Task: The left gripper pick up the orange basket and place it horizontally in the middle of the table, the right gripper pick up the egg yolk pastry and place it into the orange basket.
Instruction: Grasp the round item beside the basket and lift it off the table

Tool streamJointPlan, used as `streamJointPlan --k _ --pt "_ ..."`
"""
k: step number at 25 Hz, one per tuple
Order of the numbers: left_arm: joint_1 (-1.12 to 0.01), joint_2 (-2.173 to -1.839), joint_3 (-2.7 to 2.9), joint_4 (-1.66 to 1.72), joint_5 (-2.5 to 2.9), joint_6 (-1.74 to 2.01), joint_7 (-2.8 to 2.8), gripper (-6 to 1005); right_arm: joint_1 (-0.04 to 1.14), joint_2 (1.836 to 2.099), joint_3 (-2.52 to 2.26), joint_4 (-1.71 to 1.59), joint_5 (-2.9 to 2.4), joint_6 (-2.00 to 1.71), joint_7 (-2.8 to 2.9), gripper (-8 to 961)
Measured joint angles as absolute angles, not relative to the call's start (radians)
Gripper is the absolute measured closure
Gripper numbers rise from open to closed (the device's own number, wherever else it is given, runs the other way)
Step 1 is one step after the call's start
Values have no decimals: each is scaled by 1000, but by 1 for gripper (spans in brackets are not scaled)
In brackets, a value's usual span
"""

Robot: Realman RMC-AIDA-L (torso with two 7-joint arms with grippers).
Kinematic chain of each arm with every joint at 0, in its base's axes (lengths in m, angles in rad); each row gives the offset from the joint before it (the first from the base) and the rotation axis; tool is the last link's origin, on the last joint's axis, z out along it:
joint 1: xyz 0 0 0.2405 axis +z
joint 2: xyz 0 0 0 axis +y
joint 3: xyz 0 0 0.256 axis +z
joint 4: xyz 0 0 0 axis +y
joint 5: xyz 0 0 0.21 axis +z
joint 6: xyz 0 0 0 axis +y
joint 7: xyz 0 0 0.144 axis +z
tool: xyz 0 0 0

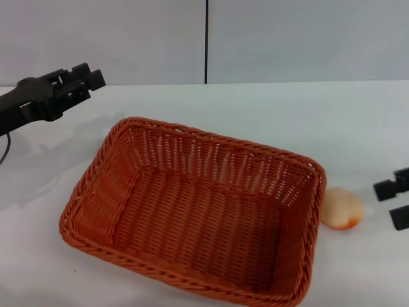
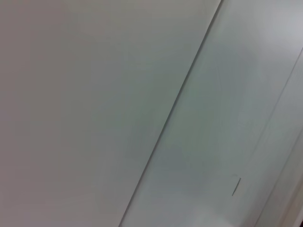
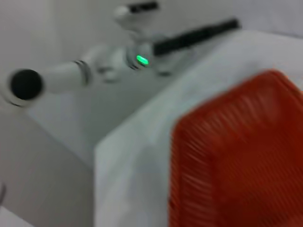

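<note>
Head view: the orange basket (image 1: 192, 211) sits flat on the table (image 1: 255, 109), roughly central and skewed, long axis not quite square to the table edge. The egg yolk pastry (image 1: 342, 208) lies on the table just beside the basket's right-hand end, outside the rim, close to it but apparently not touching. The left gripper (image 1: 86, 78) hangs above the table beyond the basket's far left corner, well apart from it, holding nothing; whether its jaws are parted cannot be told from here. The right gripper (image 1: 395, 199) shows only as two black finger ends at the frame edge, just past the pastry on the side away from the basket, with a clear gap between them and nothing held, so the jaws stand open. Left wrist view: only grey wall panels and a seam; neither basket nor fingers appear. Right wrist view: the basket (image 3: 241, 156) fills the near side, with the left arm (image 3: 94, 71) seen beyond it over the table (image 3: 132, 165); the pastry and the right fingers are out of sight. Judgement: basket placement looks done, pastry pick pending. Risks: the round bun could roll or squash under a hard pinch, and fingers closing near the rim could nudge the basket.
</note>
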State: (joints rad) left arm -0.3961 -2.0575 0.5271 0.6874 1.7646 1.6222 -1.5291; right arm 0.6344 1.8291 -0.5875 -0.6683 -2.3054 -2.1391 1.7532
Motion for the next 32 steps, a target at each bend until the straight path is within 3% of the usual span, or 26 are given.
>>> streamJointPlan --k 10,15,23,32 --pt "-414 -2056 529 651 1765 1613 -1513 551 646 1826 -537 -700 -2487 -2021 1797 223" --pt "-415 -2057 534 646 1765 1612 -1507 551 666 1861 -654 -702 -2505 -1905 1848 222" --pt "-411 -2057 534 636 1764 1612 -1504 552 691 1882 -742 -699 -2505 -1805 1886 223" --pt "-408 -2057 534 620 1761 1614 -1502 552 711 1926 -790 -688 -2508 -1699 1890 222"
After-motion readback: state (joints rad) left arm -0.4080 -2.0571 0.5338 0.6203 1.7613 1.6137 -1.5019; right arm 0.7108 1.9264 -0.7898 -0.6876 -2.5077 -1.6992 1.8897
